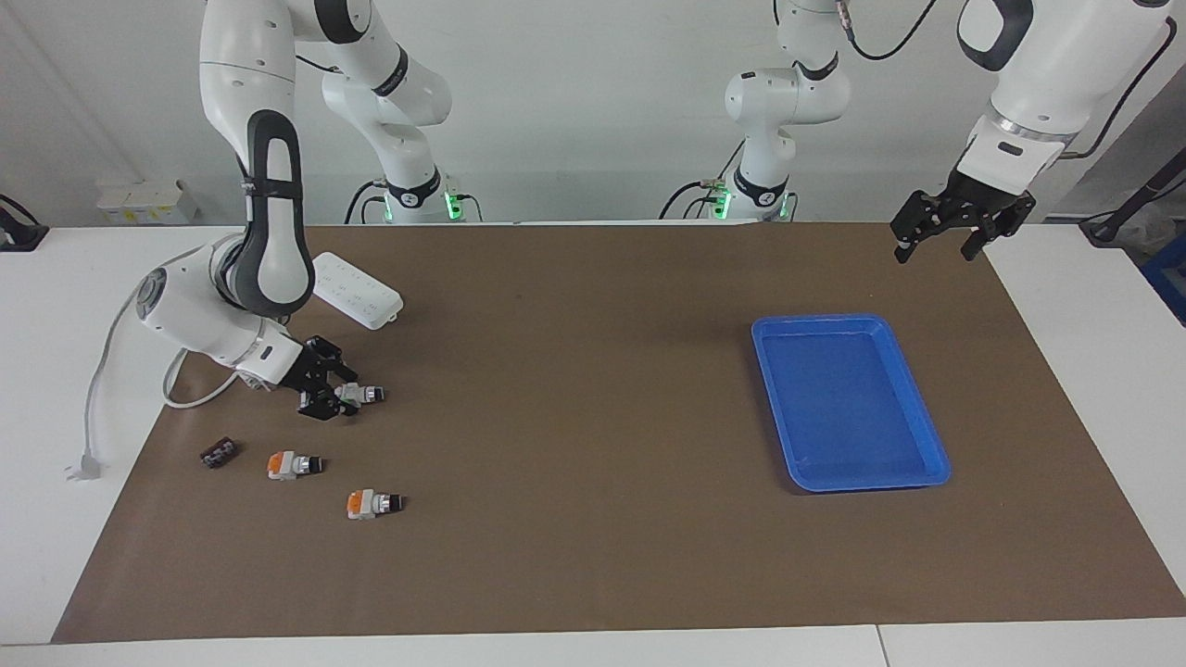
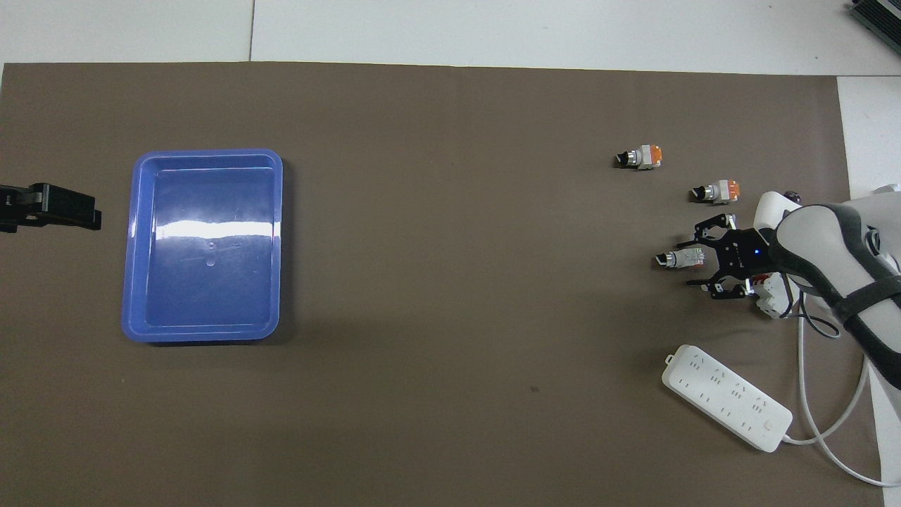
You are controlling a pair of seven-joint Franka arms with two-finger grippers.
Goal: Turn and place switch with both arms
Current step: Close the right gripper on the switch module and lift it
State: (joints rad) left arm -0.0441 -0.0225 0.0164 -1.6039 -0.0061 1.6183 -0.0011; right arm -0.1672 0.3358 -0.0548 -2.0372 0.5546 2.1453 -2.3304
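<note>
Switch work sits on a desk [image 1: 593, 574] under a brown mat, with a blue tray [image 1: 913, 421] toward the left arm's end. Right gripper [image 1: 338, 396], fingers spread, straddles the grey-bodied switch [image 1: 361, 395] lying on the mat. Left gripper [image 1: 936, 243] waits raised beside the tray, fingers apart.

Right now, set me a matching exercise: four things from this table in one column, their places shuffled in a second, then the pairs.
Things
1. switch
2. blue tray
3. power strip
4. left gripper

Places
A. in the air by the mat's edge, at the left arm's end
B. between the right gripper's fingers
C. empty, on the mat toward the left arm's end
D. nearer to the robots than the switch

Pairs: 1-B, 2-C, 3-D, 4-A
</note>
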